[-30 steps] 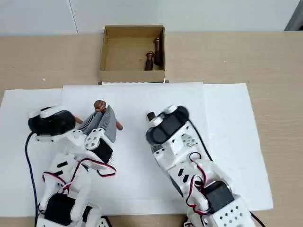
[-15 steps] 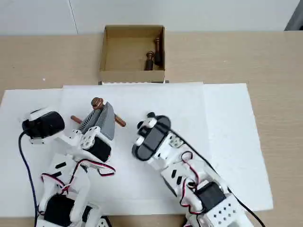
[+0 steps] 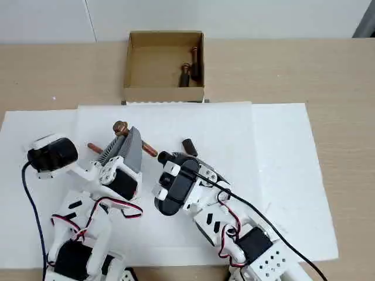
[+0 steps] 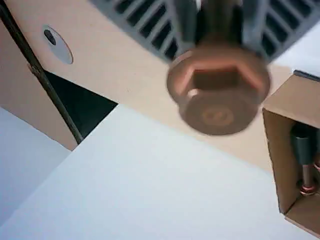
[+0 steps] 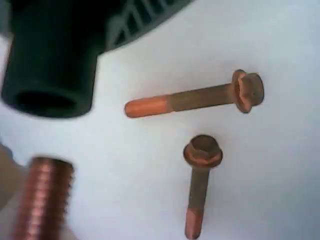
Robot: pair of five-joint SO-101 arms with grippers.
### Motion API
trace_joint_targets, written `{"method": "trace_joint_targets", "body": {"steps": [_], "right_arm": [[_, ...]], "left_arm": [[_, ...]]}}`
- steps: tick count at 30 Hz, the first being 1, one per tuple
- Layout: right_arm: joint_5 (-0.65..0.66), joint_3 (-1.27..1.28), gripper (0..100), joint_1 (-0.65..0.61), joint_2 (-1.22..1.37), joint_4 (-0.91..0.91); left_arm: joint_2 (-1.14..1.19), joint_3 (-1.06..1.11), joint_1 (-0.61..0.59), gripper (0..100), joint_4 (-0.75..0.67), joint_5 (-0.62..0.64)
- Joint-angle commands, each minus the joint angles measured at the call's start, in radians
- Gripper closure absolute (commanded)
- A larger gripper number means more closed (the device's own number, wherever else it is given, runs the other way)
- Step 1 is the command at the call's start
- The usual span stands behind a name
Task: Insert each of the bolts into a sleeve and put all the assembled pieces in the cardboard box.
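Note:
My left gripper is shut on a copper bolt, held above the white mat; its hex head sticks out beyond the grey fingers. The bolt's threaded tip points toward my right gripper, which is shut on a black sleeve. The sleeve's open mouth faces that tip, a short gap apart. Two loose bolts lie on the mat, and one of them shows left of the left gripper. A spare sleeve lies on the mat.
The cardboard box stands beyond the mat's far edge, with two assembled pieces in its right side; they also show in the left wrist view. The white mat is bare on the right. Wooden table surrounds it.
My right arm has swung left and nearer to the left gripper with the sleeve, uncovering the spare sleeve on the mat. The left arm shifted only slightly.

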Motion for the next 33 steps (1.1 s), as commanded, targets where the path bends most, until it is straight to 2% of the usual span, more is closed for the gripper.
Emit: {"method": "trace_joint_targets", "body": {"steps": [1, 5, 9, 16, 33], "right_arm": [[0.015, -0.011, 99.6, -0.012, -0.008, -0.028], [0.017, -0.012, 99.6, -0.012, -0.008, -0.030], [0.028, -0.012, 99.6, -0.012, -0.008, -0.070], [0.049, -0.008, 99.6, -0.012, -0.008, -0.070], [0.051, -0.009, 99.6, -0.059, -0.008, -0.076]], "left_arm": [[-0.012, -0.002, 0.043, 99, -0.025, 0.026], [-0.011, 0.012, 0.100, 99, -0.032, 0.064], [-0.015, 0.058, 0.091, 99, -0.044, 0.057], [-0.015, 0.056, -0.002, 99, -0.107, 0.037], [-0.015, 0.102, 0.025, 99, -0.117, 0.035]]}}
